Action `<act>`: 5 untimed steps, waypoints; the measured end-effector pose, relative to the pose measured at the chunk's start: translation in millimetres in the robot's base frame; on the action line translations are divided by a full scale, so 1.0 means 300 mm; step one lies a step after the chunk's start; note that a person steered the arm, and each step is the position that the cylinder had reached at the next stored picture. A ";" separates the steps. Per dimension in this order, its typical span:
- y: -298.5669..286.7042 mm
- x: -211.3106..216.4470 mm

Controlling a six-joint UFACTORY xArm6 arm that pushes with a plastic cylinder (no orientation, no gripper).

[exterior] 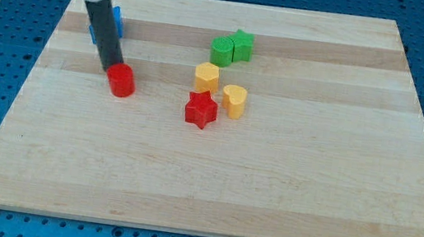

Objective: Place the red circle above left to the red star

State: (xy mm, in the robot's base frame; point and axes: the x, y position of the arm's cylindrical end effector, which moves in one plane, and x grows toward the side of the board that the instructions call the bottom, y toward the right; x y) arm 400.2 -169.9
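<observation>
The red circle point(122, 81) lies on the wooden board at the view's left of centre. The red star point(201, 110) lies about a hundred pixels to its right and slightly lower. My tip point(111, 68) touches the red circle's upper left edge. The rod rises from there toward the view's top left.
A yellow hexagon point(206, 76) sits just above the red star and a yellow heart point(234, 101) to its upper right. Two green blocks point(232, 48) stand together further up. A blue block point(115, 22) is partly hidden behind the rod. The wooden board point(211, 185) has blue pegboard around it.
</observation>
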 end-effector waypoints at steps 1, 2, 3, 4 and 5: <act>0.064 0.102; -0.034 0.104; -0.141 0.129; -0.099 0.223; -0.006 0.257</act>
State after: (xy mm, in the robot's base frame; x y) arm 477.3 -171.9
